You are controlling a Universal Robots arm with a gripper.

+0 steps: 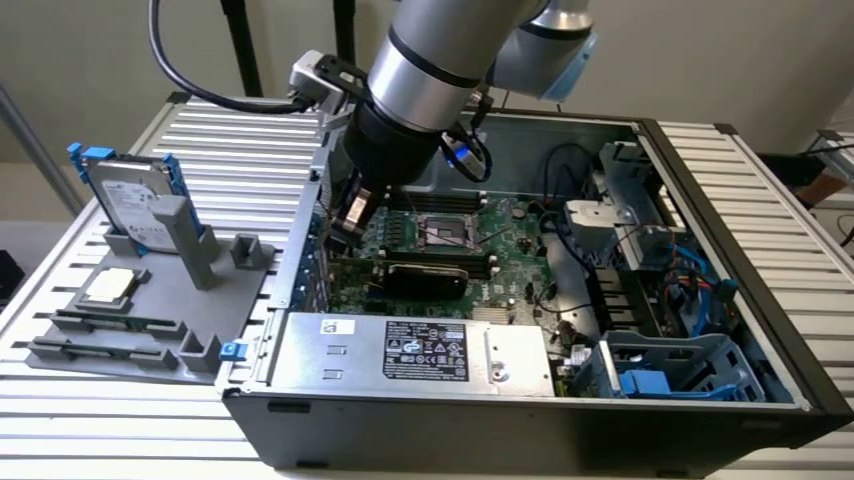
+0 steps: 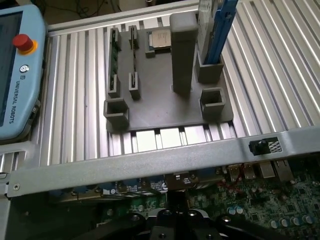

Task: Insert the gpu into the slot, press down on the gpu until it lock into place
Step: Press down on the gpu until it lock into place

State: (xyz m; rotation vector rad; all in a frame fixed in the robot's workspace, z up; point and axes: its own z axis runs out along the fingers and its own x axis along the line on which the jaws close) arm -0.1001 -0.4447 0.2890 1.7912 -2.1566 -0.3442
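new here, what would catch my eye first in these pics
The big silver robot arm reaching into the open computer case dominates the exterior view. Inside, the black gpu lies across the green motherboard. On the exterior view's left, a blue-railed hard drive stands in a grey fixture.

Bright, even light; soft shadows.

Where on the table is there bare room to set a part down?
Bare table slats lie beyond the grey fixture, beside the computer case; more in front of the fixture. Inside the case it is crowded.
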